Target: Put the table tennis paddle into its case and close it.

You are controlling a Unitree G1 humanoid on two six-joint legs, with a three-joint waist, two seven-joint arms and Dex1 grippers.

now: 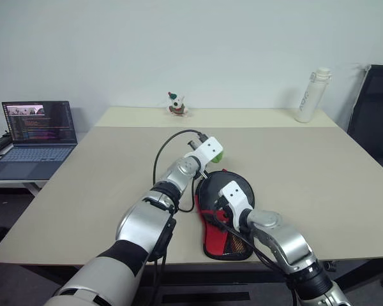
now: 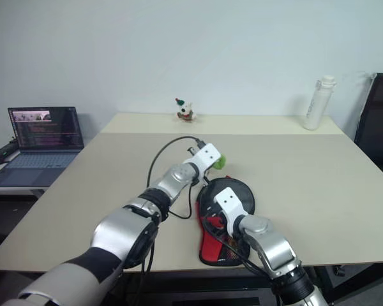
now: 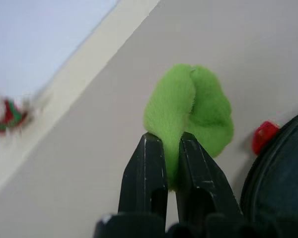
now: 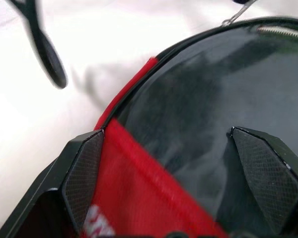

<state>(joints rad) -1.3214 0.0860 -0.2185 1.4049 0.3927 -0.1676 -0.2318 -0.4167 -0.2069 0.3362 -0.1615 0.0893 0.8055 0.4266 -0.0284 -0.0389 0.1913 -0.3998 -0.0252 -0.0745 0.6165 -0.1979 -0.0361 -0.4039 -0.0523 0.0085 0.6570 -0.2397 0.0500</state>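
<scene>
The case [image 1: 226, 217] is seen lying flat on the counter [image 1: 319, 172], near its front edge, red-and-black mesh side up. Whether the table tennis paddle lies inside cannot be told. The left gripper [image 3: 173, 163] is held just beyond the case's round end, its fingers [image 3: 146, 173] pinched together on the green tag [image 3: 193, 106]. The right gripper [image 4: 181, 168] is poised over the case, its fingers [image 4: 84, 173] spread wide, gripping nothing.

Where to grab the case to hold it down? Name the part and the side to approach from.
Take the case by its narrow red handle end, from the near table edge; it lies flat, handle end nearest. The right gripper, open, already straddles it. The left gripper pinches the green tag.
</scene>
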